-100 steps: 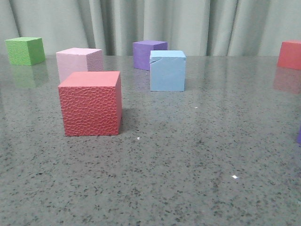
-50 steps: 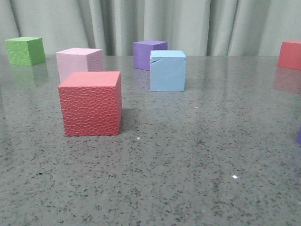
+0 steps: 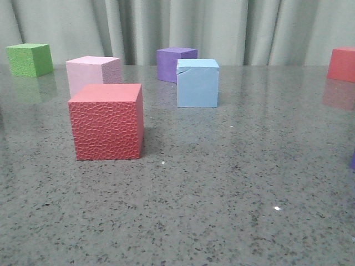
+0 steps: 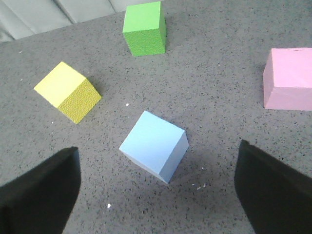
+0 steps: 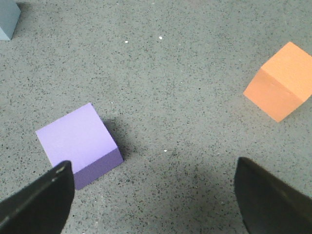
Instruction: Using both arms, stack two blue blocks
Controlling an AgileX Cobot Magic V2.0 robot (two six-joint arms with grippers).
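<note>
One blue block (image 4: 155, 145) lies on the table well below the two fingers of the left gripper (image 4: 156, 187), ahead of the fingertips. It sits rotated, so a corner rather than a flat face points toward the gripper. The fingers (image 4: 39, 187) stand wide apart, clear of the block and holding nothing. A wrist rotation is judged necessary before the pads can meet flat faces.

The second blue block (image 3: 197, 82) stands upright in the front view, just in front of a purple cube (image 3: 176, 64); a small crack marks its top edge at the left. A grey-blue corner at the edge of the right wrist view may be this block; this cannot be confirmed.

The right gripper (image 5: 156, 195) hangs spread open and empty over a lilac cube (image 5: 80, 142) and an orange cube (image 5: 282, 87). The left arm is therefore the nearer to a task block.

Both blue blocks are smooth-faced foam cubes. The red cube (image 3: 107, 121) and green cube (image 4: 144, 28) carry a pebbled texture on their sides, as does the yellow cube (image 4: 68, 91). The pink cube (image 4: 288, 79) is smooth. The table (image 3: 233, 194) is speckled grey stone, slightly reflective.
</note>
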